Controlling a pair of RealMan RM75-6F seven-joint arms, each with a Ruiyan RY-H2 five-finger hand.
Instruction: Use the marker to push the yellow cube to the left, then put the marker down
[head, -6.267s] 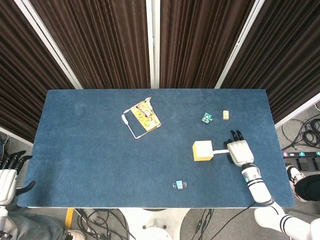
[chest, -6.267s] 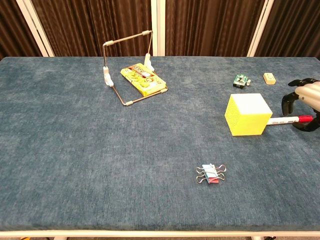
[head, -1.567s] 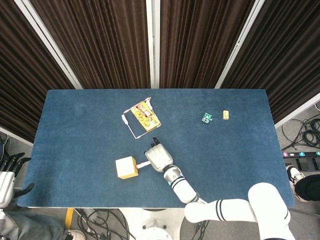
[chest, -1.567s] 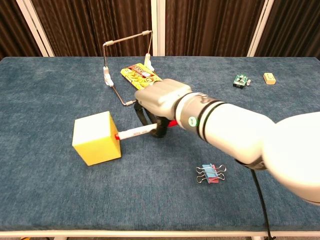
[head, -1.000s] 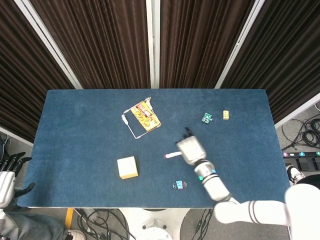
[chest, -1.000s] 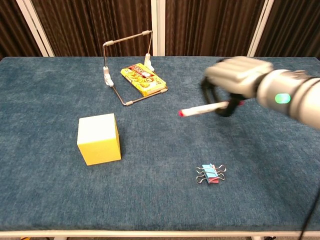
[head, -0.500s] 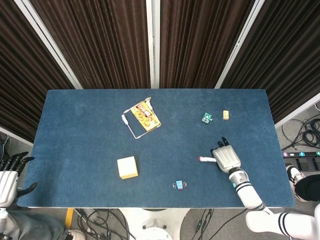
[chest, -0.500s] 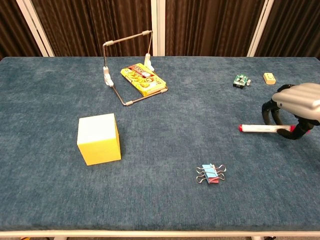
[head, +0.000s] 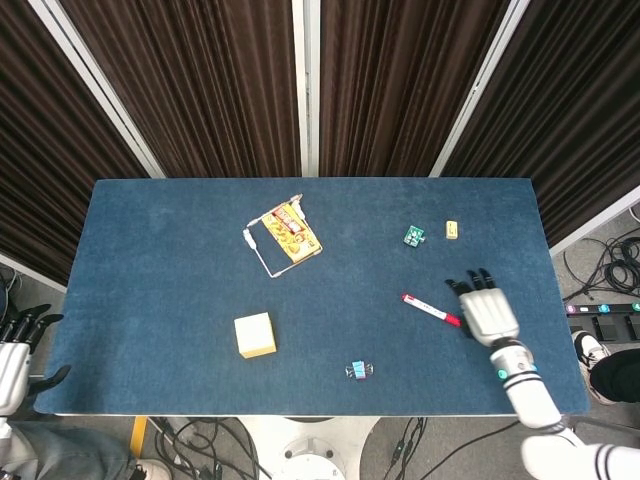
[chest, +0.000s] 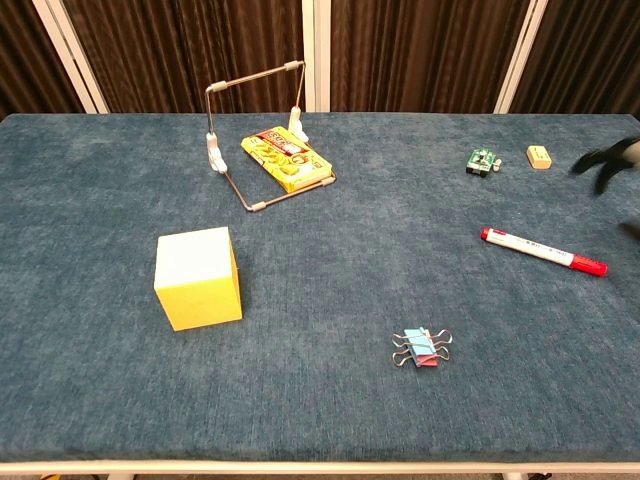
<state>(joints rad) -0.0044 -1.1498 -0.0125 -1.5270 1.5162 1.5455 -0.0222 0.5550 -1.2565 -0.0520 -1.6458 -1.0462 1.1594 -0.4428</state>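
Blue cloth covers the table (head: 150, 240), and the marker (chest: 543, 250) lies flat on it at the right side, well apart from the yellow cube (chest: 198, 277), which sits over on the left, nearer the front edge. My right hand (head: 487, 314) hangs just beside the marker's near end with its fingers spread and nothing in them; from the head view I cannot tell whether it touches the pen. My left hand (head: 14, 358) waits off the table's left edge, fingers apart, empty. Both steps look done to me. The risk now is my own retreat: a trailing finger could clip the round marker and roll it toward the binder clip (chest: 421, 347) or off the right edge.
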